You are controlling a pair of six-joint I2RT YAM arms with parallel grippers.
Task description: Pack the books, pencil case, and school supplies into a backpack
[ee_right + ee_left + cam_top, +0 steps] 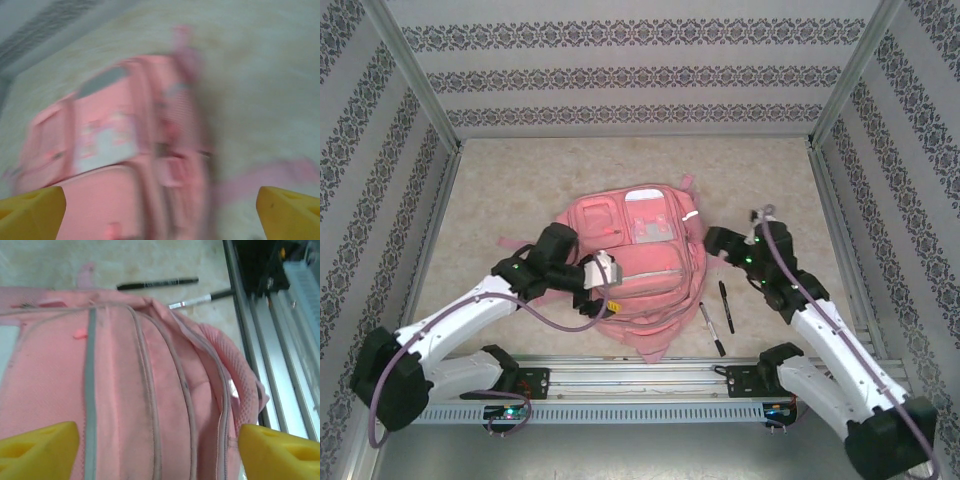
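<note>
The pink backpack point(638, 262) lies flat in the middle of the table, top end toward the arms. My left gripper point(604, 272) hovers over its near left part, open; in the left wrist view its yellow fingertips point(37, 450) stand wide apart above the backpack's fabric point(125, 390), holding nothing. My right gripper point(716, 240) is at the backpack's right edge, open, its fingertips point(290, 212) spread over the blurred backpack point(115, 160). A black pen and a white pen with a black cap lie on the table right of the backpack, seen too as pens point(157, 284) in the left wrist view. The books and pencil case are hidden.
A metal rail point(650, 375) with both arm bases runs along the near table edge, close to the backpack's near end. Patterned walls point(620, 75) enclose the table on three sides. A pink strap point(515, 243) trails left of the backpack.
</note>
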